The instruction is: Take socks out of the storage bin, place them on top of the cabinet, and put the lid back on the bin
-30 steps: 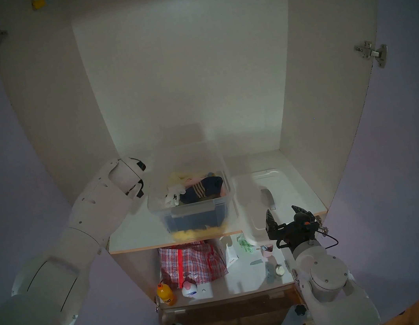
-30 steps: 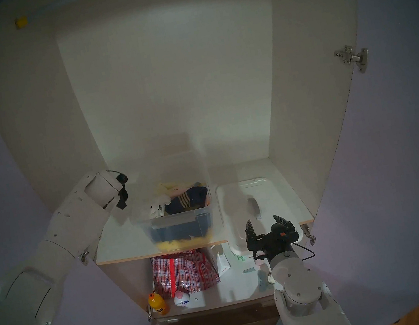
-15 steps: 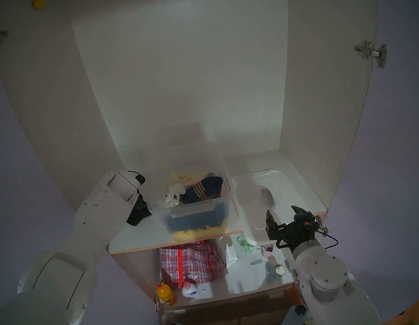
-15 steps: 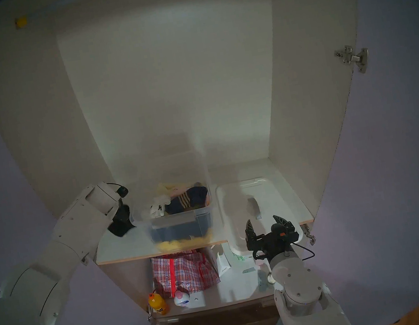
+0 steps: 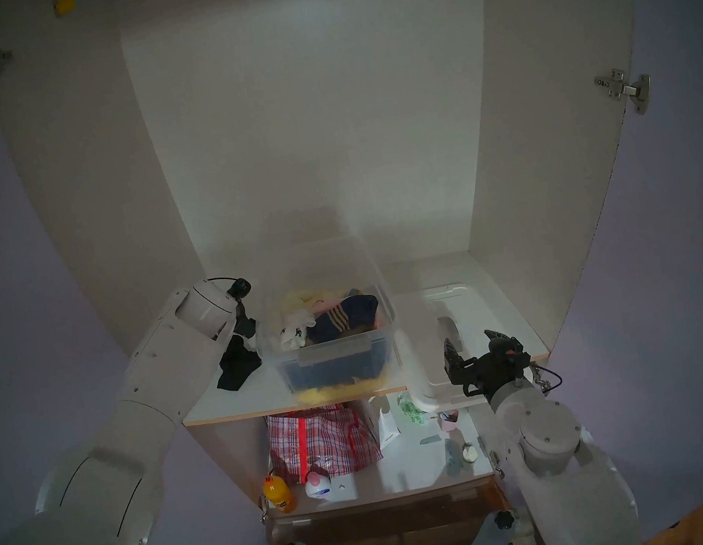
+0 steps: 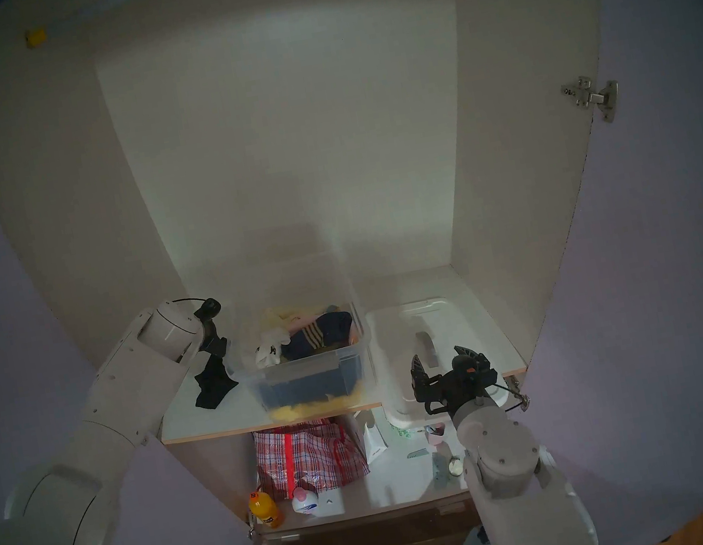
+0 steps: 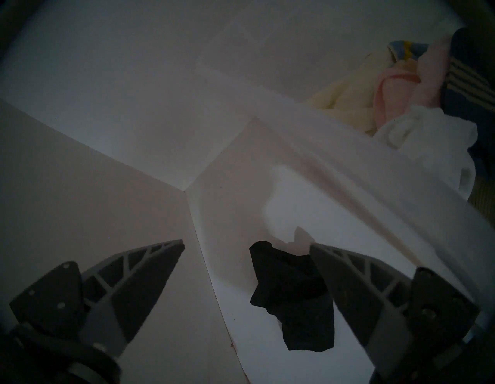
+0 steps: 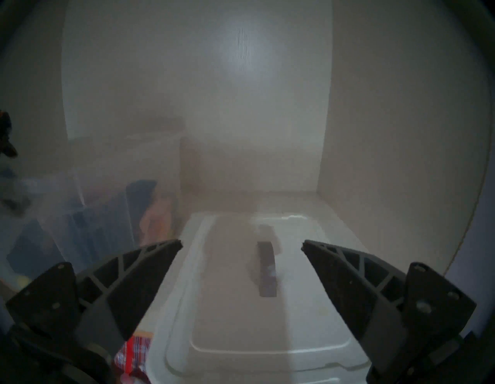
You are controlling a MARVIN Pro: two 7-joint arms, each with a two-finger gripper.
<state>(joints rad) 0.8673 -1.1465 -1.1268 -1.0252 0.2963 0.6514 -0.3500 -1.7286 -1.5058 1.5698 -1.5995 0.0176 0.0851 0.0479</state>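
The black socks [image 5: 238,367] lie on the cabinet's white board [image 5: 228,404], just left of the clear storage bin [image 5: 336,360]. My left gripper [image 5: 245,327] hovers open just above them. In the left wrist view the socks [image 7: 292,295] lie loose below the open gripper [image 7: 247,244], near its right finger. The white lid [image 5: 459,293] with its grey handle [image 5: 448,327] lies on the board right of the bin. My right gripper [image 5: 468,338] is open and empty over the lid's near end; in the right wrist view [image 8: 241,242] the handle [image 8: 266,268] sits between its fingers.
The bin holds a navy sock with tan stripes [image 5: 343,315], white socks [image 5: 296,327] and pale cloths. The cabinet's side walls [image 5: 500,147] close in the board. Below it stand a red checked bag [image 5: 322,441], an orange bottle [image 5: 279,495] and small items.
My left gripper brought the black socks down onto the board and let go. The bin shifted slightly right. My right gripper moved forward over the lid.
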